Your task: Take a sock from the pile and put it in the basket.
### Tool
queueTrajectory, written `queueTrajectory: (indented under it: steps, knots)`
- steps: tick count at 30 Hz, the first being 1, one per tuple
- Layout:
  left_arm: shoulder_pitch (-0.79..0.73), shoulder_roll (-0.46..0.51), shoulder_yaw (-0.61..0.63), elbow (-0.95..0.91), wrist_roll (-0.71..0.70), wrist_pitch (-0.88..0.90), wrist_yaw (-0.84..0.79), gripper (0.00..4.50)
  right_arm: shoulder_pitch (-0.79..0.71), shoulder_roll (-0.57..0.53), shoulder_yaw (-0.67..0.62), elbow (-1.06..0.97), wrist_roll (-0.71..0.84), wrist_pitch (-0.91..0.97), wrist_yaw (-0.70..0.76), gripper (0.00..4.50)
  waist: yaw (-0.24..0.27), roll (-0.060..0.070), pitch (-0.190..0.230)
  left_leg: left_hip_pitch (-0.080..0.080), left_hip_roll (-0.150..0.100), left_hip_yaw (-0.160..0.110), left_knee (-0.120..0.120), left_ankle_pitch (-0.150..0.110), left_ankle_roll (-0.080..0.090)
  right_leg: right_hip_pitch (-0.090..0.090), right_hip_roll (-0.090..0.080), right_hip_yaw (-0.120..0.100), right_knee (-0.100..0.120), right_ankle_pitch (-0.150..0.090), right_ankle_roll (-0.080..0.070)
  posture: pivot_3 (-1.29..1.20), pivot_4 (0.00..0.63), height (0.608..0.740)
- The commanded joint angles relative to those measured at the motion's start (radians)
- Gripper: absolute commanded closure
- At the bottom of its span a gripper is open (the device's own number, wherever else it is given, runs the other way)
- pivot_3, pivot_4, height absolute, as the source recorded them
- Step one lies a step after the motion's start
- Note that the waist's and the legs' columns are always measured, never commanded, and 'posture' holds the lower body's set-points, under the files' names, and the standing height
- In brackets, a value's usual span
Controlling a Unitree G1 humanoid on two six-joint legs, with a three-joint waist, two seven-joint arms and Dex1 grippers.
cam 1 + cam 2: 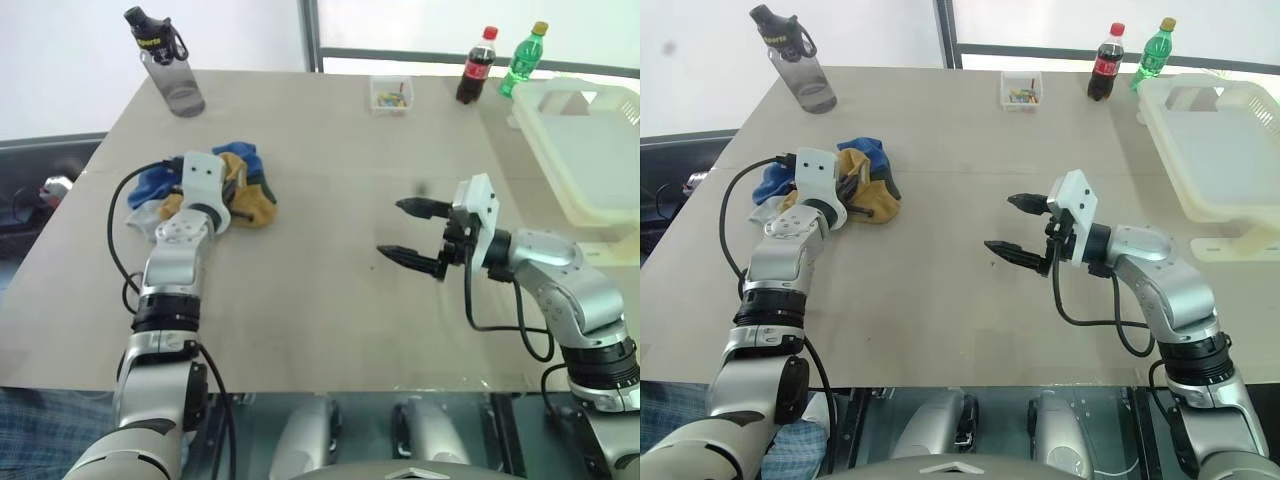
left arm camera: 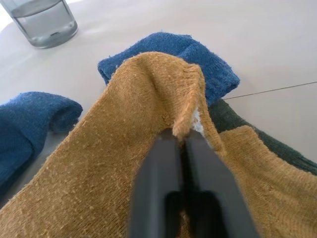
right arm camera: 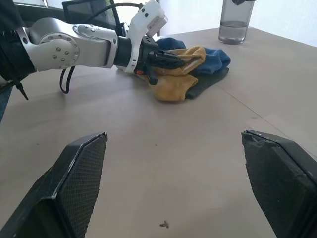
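Left gripper [image 2: 182,144] jaws clamped on a mustard sock [image 2: 124,163] in the pile [image 1: 855,180] at counter's left; right gripper [image 1: 410,232] jaws wide, empty; basket [image 1: 590,130] far right.

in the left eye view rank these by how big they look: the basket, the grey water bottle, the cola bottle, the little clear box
1. basket, cut off by the picture's edge
2. grey water bottle
3. cola bottle
4. little clear box, close to the cola bottle in apparent size
All stand far from the camera, so true sizes are less sure.
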Motion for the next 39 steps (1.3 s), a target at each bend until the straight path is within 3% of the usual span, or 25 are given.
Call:
queueTrajectory:
  steps: [1,9,14,20,27,33,39]
  knots:
    - [-0.011,0.010,0.001,-0.098,0.003,0.002,-0.005,4.45,0.002,0.001,-0.014,-0.012,0.003,-0.023,0.001,0.00,0.000,0.000,0.000,0.000,0.000,0.000,0.000,0.000,0.000,0.000,0.000,0.000,0.000,0.000,0.000,0.00,0.150,0.740]
    - [0.068,-0.006,-0.069,-0.417,-0.062,0.242,-0.114,4.45,0.011,-0.034,-0.052,-0.014,0.006,-0.018,0.003,0.00,0.002,0.000,0.000,-0.001,0.000,0.000,0.003,0.000,0.000,0.000,-0.001,0.002,0.002,0.000,0.000,0.00,0.150,0.740]
    - [0.071,-0.077,-0.159,-0.578,-0.135,0.437,-0.160,4.45,0.035,-0.107,-0.119,-0.024,0.019,-0.003,0.013,0.00,0.005,-0.001,0.000,-0.001,0.000,-0.002,0.008,0.000,0.000,0.001,-0.001,0.003,0.006,0.000,0.000,0.00,0.150,0.740]
    - [0.047,-0.208,-0.276,-0.572,-0.143,0.481,-0.160,4.45,0.146,-0.252,-0.256,-0.016,0.016,-0.008,0.035,0.00,0.004,-0.001,0.001,-0.001,0.000,-0.001,0.009,0.000,0.000,0.001,-0.002,0.004,0.007,0.000,0.000,0.00,0.150,0.740]
    - [0.012,-0.339,-0.380,-0.527,-0.168,0.480,-0.198,4.45,0.217,-0.330,-0.370,-0.014,0.011,-0.010,0.022,0.00,0.003,-0.001,0.000,0.000,0.002,0.000,0.009,0.000,0.000,0.001,-0.002,0.006,0.008,0.000,0.000,0.00,0.150,0.740]
    - [-0.004,-0.279,-0.399,-0.606,-0.234,0.596,-0.315,4.45,0.254,-0.334,-0.394,-0.050,0.023,0.003,0.001,0.00,-0.002,-0.001,0.001,0.000,0.002,0.000,0.009,0.000,0.001,0.001,-0.002,0.006,0.008,0.000,0.000,0.00,0.150,0.740]
    - [-0.013,-0.123,-0.354,-0.760,-0.420,0.849,-0.455,4.45,0.255,-0.333,-0.387,-0.060,0.032,0.011,-0.007,0.00,-0.001,0.000,0.000,0.000,0.002,0.000,0.009,0.000,0.000,0.001,-0.001,0.006,0.008,0.000,0.000,0.00,0.150,0.740]
